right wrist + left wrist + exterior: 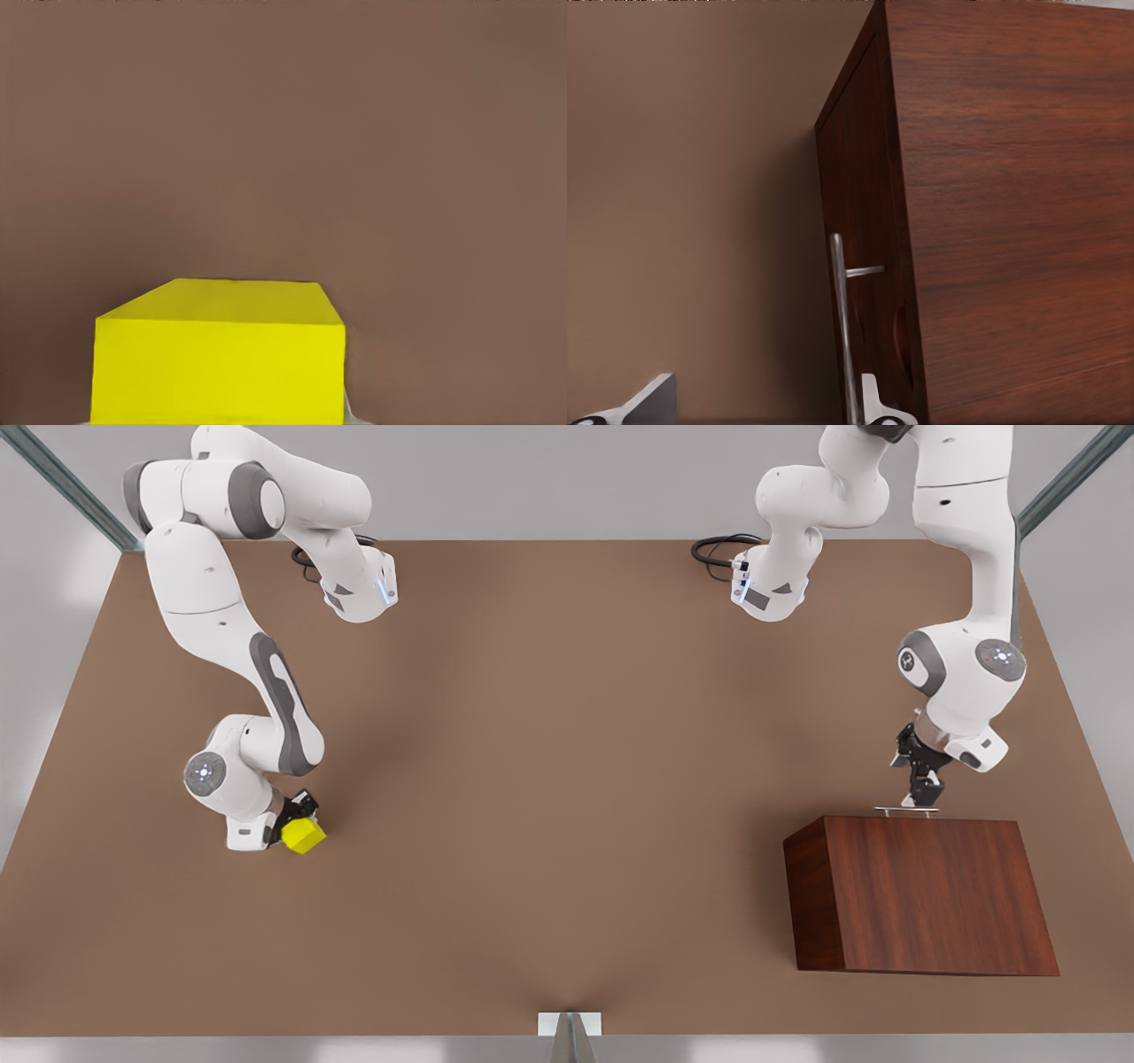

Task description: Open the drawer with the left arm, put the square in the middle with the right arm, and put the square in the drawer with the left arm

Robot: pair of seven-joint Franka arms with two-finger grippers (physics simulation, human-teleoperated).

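No readable text, labels, brands or numbers anywhere.

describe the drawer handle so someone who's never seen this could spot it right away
Find the large dark reddish-brown wooden box on the brown tabletop, at the front view's right. On its far face, a slim silver bar handle stands off the wood, with the left gripper right at it. It is the only shiny metal piece on the box.

The brown table point(549, 779) carries a dark wooden box point(930, 895) at the front view's right and a yellow cube point(303, 835) at its left, well apart.
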